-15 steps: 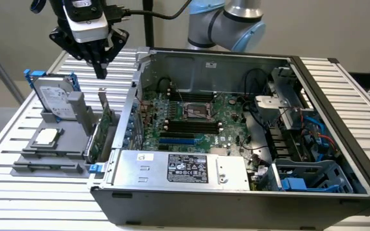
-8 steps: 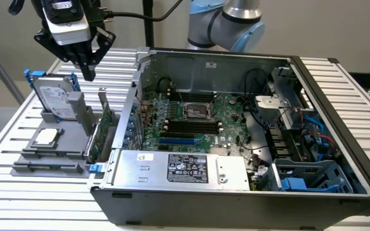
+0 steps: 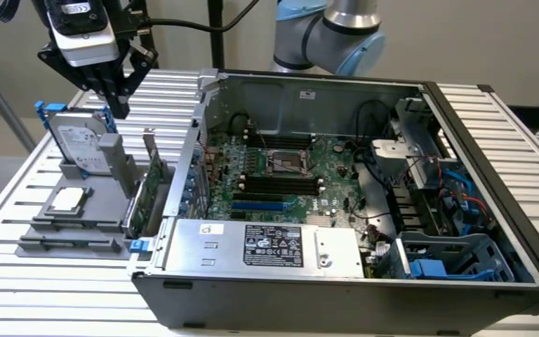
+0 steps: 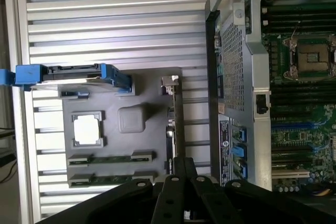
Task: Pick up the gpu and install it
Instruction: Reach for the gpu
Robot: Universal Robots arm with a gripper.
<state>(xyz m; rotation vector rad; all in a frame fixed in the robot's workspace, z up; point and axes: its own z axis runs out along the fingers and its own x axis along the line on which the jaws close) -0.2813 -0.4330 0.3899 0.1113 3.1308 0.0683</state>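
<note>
The gpu (image 3: 154,191) stands on edge in a slot of the grey holder (image 3: 36,228), just outside the computer case's wall, with its silver bracket end up. In the wrist view the gpu (image 4: 177,121) appears as a thin edge-on strip crossing the grey holder (image 4: 149,145). My gripper (image 3: 120,107) hangs in the air above the holder, over the gpu, fingers drawn together and empty. The same gripper (image 4: 184,165) sits over the card's near end, apart from it.
A silver hard drive in a blue frame (image 3: 78,137), a processor (image 3: 68,200) and memory sticks (image 3: 73,242) share the holder. The open case (image 3: 494,182) holds the motherboard (image 3: 279,175) and a power supply (image 3: 269,246). All stand on a slatted metal table (image 3: 26,295).
</note>
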